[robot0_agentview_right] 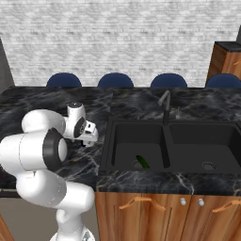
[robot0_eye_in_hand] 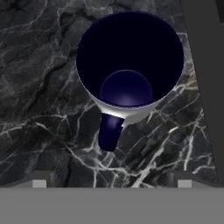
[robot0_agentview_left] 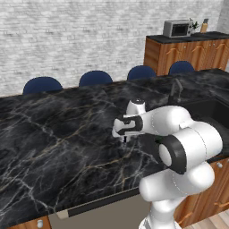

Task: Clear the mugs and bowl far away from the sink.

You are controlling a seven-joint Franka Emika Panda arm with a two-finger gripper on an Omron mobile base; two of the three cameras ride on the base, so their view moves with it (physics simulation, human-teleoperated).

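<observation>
Mug (robot0_eye_in_hand: 130, 65), white outside with a dark navy inside and a navy handle, stands upright on the black marble counter (robot0_agentview_left: 58, 143), seen straight down from the hand view, its handle pointing toward the gripper (robot0_eye_in_hand: 111, 183). The gripper hangs off to its handle side, fingertips (robot0_eye_in_hand: 39, 183) spread as wide as they go, gripping nothing and not touching the mug.

From the base views the white arm folds forward from its shoulder, the forearm reaching level over the counter and the hand turned down toward the stone, just left of the sink (robot0_agentview_right: 172, 146). The mug itself is hidden behind the hand there.

The sink is a matte-black double basin with a slim dark faucet (robot0_agentview_right: 164, 106) at its far edge; a small green thing (robot0_agentview_right: 142, 162) lies in its left basin. Wooden cabinet doors (robot0_agentview_right: 155, 209) run below. Four blue chair backs (robot0_agentview_right: 115, 80) line the far side of the counter before a pale brick wall (robot0_agentview_right: 117, 37). Far right, a microwave (robot0_agentview_left: 177, 28) sits on a wooden cabinet (robot0_agentview_left: 188, 51).
</observation>
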